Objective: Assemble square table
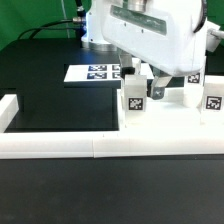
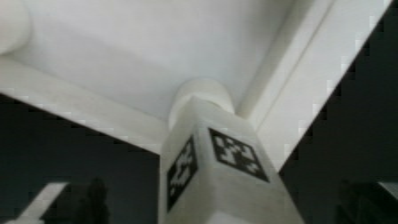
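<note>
The gripper (image 1: 150, 88) hangs with its jaws spread wide around the top of a leg block (image 1: 134, 104) that stands upright on the square table (image 1: 165, 139) slab. In the wrist view the same leg block (image 2: 214, 150) rises between the dark fingertips (image 2: 63, 200), clear of both. Two more leg blocks stand towards the exterior view's right, and the marker board (image 1: 92, 73) lies behind

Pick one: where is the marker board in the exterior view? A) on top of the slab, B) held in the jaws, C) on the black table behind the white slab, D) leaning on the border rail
C: the marker board lies flat on the black table, behind the white slab and apart from the leg blocks standing on it.
</note>
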Robot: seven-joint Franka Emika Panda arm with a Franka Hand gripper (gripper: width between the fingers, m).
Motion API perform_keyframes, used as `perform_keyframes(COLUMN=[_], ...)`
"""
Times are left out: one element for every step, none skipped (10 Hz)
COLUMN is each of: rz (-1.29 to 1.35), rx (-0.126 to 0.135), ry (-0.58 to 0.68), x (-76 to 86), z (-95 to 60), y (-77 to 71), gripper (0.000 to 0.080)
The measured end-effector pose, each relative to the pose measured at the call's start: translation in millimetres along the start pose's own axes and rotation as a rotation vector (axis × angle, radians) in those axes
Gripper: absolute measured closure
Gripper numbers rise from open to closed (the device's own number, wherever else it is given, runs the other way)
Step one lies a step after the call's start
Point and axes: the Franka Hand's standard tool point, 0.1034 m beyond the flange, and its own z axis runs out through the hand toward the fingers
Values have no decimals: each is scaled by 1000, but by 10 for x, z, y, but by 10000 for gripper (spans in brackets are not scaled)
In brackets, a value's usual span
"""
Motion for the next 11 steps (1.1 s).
perform_keyframes(rz=[-107, -209, -285, -368, -439, -553, -601, -603, -602, -602, -602], rx=[18, 55, 105, 142, 178, 197, 215, 215, 214, 214, 213], ry=[14, 45, 79, 84, 93, 90, 84, 84, 84, 84, 83], x=[23, 63, 117, 153, 163, 149, 115, 117, 118, 118, 118], z=[-10, -12, 29, 61, 43, 16, -21, -9, -2, -2, 1], y=[-20, -29, 9, 35, -13, -43, -104, -101, -98, -98, -96], gripper=[151, 151, 151, 151, 151, 151, 151, 151, 151, 151, 151])
